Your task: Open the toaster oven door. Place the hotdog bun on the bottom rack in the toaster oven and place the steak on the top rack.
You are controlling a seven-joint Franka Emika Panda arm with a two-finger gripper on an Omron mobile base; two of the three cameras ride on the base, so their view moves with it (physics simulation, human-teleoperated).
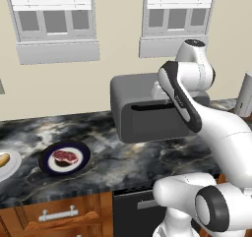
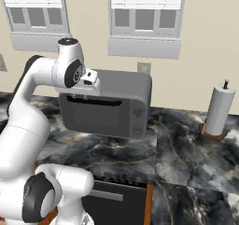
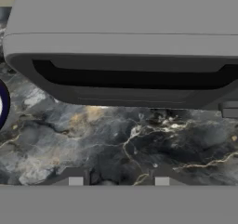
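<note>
End effector (image 3: 118,179) half-open, empty, above toaster oven door (image 3: 125,86).

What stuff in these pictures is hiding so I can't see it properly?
- Wire racks: shut away behind the flat dark grey toaster oven door in both base views.
- Golden-tan hotdog bun: cut off by the left base view's left edge.
- Slim black bar handle: its right end is covered by the white arm in the left base view.
- Gripper: just the fingertips peek up in the hand view.
</note>
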